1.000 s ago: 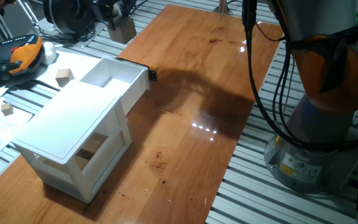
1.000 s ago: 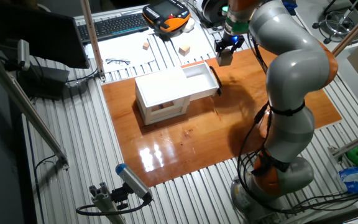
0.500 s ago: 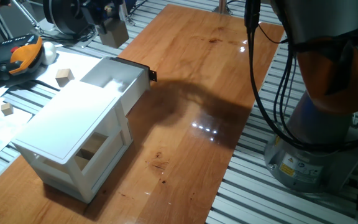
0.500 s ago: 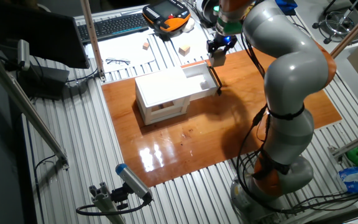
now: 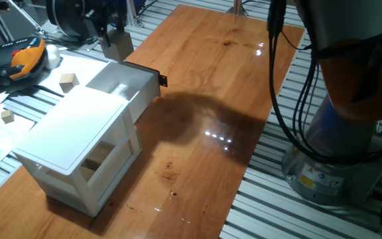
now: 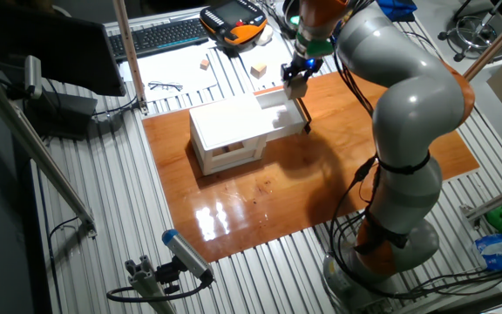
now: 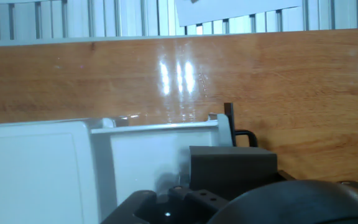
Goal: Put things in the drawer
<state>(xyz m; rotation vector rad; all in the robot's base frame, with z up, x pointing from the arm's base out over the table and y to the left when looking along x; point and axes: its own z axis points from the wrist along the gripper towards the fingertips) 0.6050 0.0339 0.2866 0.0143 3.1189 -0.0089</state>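
The pincer [image 5: 116, 41] grips a pale wooden cube [image 5: 117, 46] between its fingers, hanging above the far end of the open white drawer [image 5: 126, 82]. The drawer juts from the white cabinet [image 5: 71, 136] on the wooden worktop [image 5: 204, 133]. Two more cubes [image 5: 69, 80] lie on paper beyond the cabinet.

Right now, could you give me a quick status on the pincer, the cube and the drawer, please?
Pincer shut on a wooden cube, above the drawer's back edge. Drawer pulled open, looks empty. Nothing in the way.
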